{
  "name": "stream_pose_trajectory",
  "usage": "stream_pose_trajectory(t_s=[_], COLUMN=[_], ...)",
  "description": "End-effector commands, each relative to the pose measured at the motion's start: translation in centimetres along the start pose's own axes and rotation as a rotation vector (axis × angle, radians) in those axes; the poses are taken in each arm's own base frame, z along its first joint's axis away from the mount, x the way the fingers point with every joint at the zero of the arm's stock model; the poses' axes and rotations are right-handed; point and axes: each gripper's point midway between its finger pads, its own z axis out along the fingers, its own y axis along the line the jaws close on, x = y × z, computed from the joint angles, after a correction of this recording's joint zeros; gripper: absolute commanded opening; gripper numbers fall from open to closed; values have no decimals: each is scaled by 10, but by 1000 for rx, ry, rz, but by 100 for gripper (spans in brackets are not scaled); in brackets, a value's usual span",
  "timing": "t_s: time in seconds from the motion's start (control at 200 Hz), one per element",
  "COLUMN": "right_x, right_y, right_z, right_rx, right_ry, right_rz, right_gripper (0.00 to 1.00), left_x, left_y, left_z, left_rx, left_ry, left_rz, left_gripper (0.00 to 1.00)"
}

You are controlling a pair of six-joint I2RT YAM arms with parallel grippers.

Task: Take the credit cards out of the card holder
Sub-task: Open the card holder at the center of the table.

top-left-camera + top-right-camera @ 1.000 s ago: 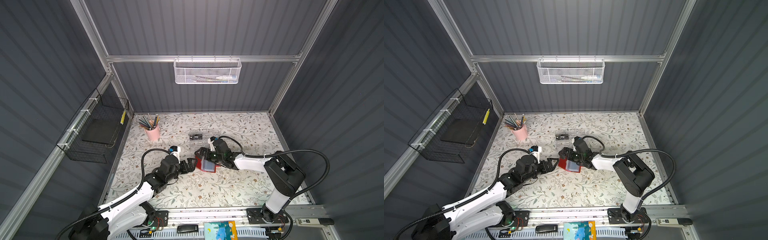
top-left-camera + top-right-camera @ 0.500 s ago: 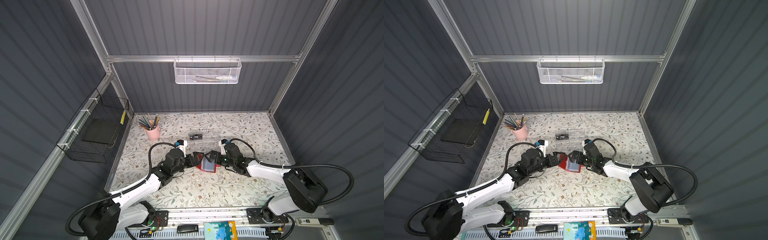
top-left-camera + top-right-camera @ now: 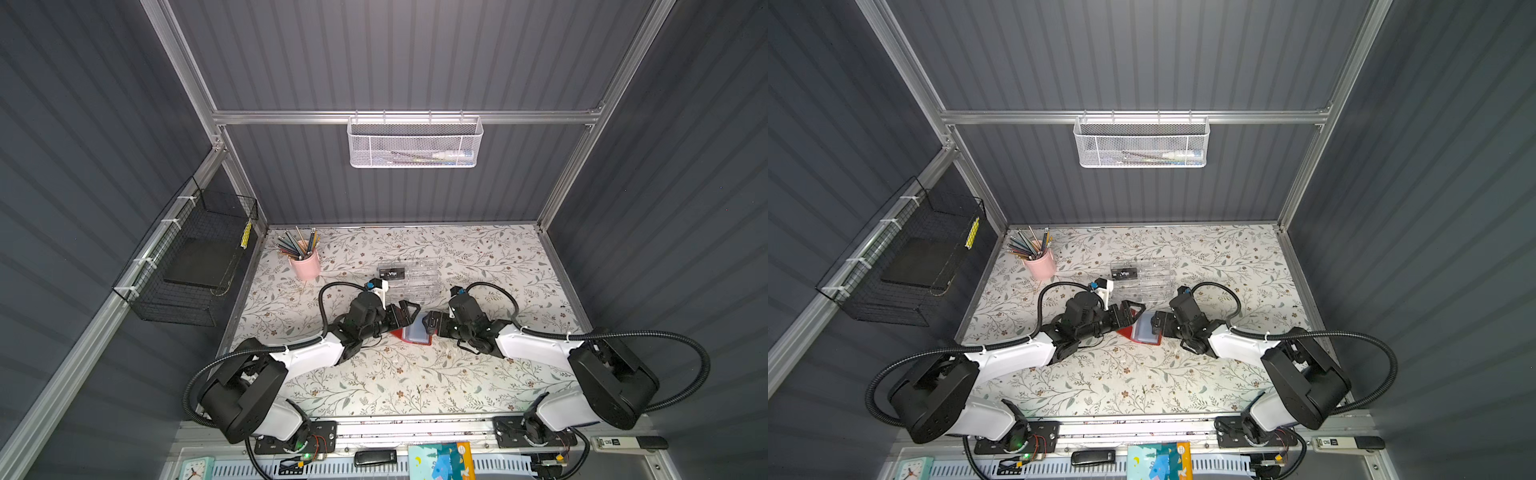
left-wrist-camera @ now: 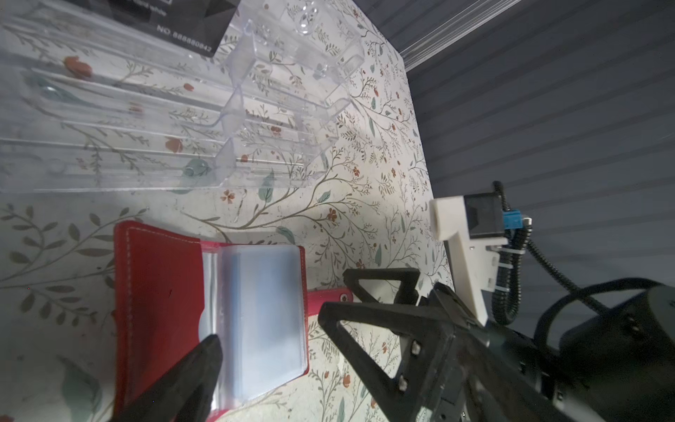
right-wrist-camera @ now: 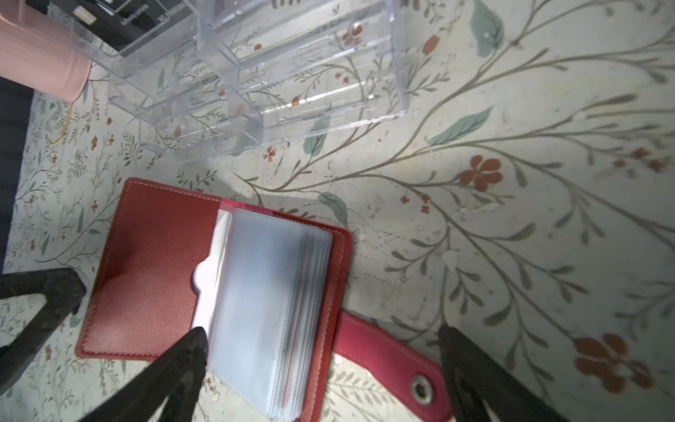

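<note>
The card holder (image 3: 415, 334) lies open near the middle of the desk (image 3: 374, 390), between our left tool (image 3: 409, 318) and right tool (image 3: 430, 324), both spread wide and empty. We should pin the red cover, then slide the credit cards (image 4: 263, 303) straight out of their sleeves.

Blocked at 12 o'clock of card holder (image 3: 415, 331) by clear box (image 3: 412, 279), at 9 by left gripper (image 3: 406, 318), at 3 by right gripper (image 3: 432, 324); free counter (image 3: 395, 384) at 6.
</note>
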Motion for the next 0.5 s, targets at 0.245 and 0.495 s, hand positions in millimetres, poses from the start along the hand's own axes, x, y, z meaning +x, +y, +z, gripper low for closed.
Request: stream_pose_trajectory(t_s=[0.245, 0.495], right_x=[8, 12], right_y=[-34, -41], right_z=[10, 14], right_rx=[194, 254], right_ry=[18, 32], right_rz=[-91, -124], right_gripper=[99, 99], left_x=[17, 29], left_y=[22, 40], left_z=[13, 16], left_rx=[-16, -48], left_ry=[24, 47], left_rz=[-27, -35], left_gripper=[100, 100])
